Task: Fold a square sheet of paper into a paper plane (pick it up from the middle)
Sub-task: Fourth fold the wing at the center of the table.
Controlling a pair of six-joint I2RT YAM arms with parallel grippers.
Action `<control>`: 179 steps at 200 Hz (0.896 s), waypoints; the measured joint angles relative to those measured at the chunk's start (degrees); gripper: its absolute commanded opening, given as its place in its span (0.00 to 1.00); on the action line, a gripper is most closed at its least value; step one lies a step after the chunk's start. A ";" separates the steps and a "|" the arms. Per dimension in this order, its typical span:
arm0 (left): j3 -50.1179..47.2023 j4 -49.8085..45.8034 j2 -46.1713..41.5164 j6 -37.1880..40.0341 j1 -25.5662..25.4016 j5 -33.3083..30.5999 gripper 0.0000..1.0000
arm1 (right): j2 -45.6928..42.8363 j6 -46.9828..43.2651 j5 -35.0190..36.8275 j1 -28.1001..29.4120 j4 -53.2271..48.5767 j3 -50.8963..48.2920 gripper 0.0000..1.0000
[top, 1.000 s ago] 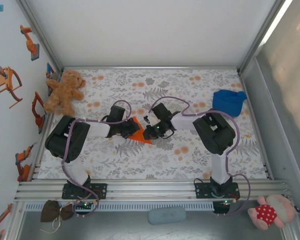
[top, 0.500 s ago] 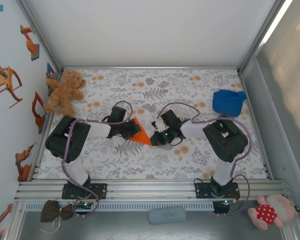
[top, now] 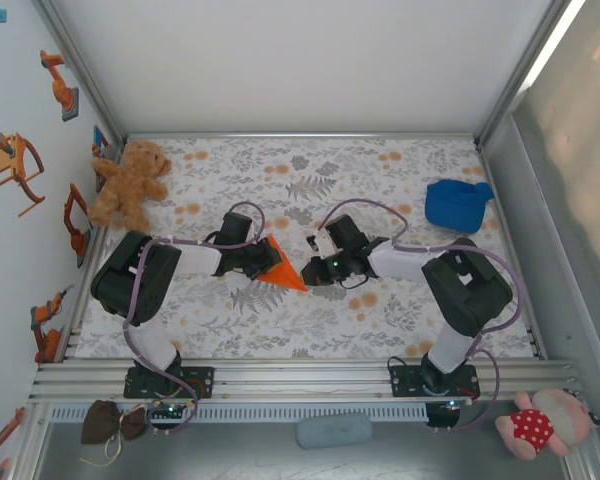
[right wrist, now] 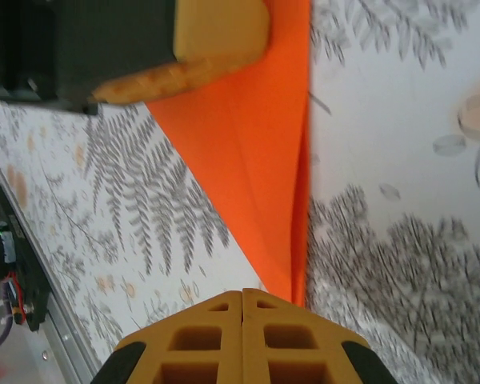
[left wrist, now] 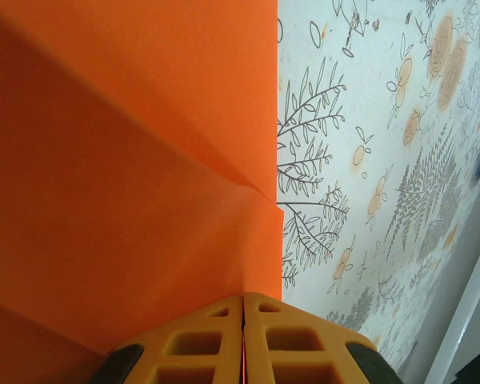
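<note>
Tapering toward the right gripper [right wrist: 242,294], whose closed fingers meet its tip, the bright orange folded paper sheet [top: 281,270] lies pinched at its wide end by the left gripper [left wrist: 242,300].

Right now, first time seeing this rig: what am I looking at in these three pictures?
Two robot arms are bolted at the table's near edge, each ending in a two-finger gripper. The overhead picture looks down on both; the other two come from wrist cameras, with that arm's own yellow fingers at the bottom. On the floral tablecloth lie a brown teddy bear, a blue cloth lump and a partly folded bright orange paper sheet. The left gripper is shut, apparently pinching the paper's edge. The right gripper is shut at the paper's pointed tip; whether it grips is unclear.
</note>
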 measured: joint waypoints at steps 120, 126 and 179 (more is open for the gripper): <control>0.66 -2.56 -2.29 0.31 -0.96 -1.57 0.11 | 9.75 -0.85 0.87 0.87 -1.05 6.54 0.00; 0.66 -2.82 -3.06 0.50 -1.22 -1.92 0.11 | 9.75 -1.03 0.98 0.92 -1.14 6.56 0.00; 1.29 -3.19 -6.75 1.88 -5.25 -3.65 0.11 | 9.75 -1.40 1.73 1.09 -1.92 6.97 0.00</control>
